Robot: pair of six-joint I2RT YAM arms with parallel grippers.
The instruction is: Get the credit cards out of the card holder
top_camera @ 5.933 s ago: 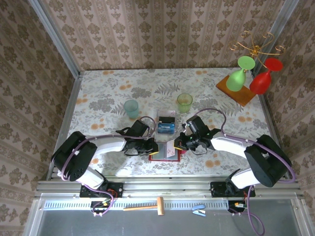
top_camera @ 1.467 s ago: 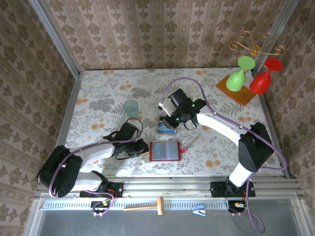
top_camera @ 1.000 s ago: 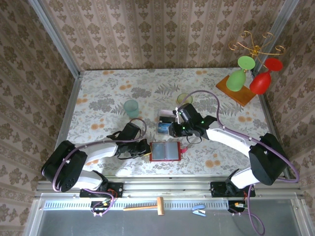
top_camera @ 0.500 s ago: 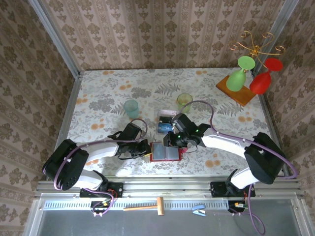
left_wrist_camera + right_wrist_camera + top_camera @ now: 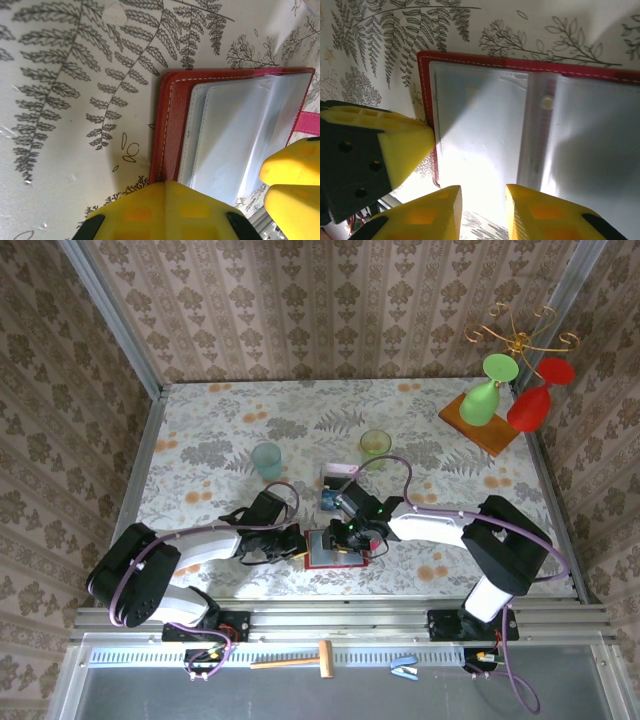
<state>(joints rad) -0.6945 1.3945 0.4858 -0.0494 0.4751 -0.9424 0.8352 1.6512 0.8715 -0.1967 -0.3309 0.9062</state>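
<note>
Red card holder (image 5: 330, 556) lying open and flat near the counter's (image 5: 200, 450) front edge, long axis left to right, pockets up, left gripper (image 5: 297, 543) closed against its left edge, right gripper (image 5: 350, 537) narrowly parted over it, blue card (image 5: 328, 503) just behind, teal cup (image 5: 267, 460) and green cup (image 5: 375, 445) farther back.

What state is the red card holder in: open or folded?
Open. The card holder lies flat; the right wrist view shows both grey inner panels side by side within its red border.
</note>
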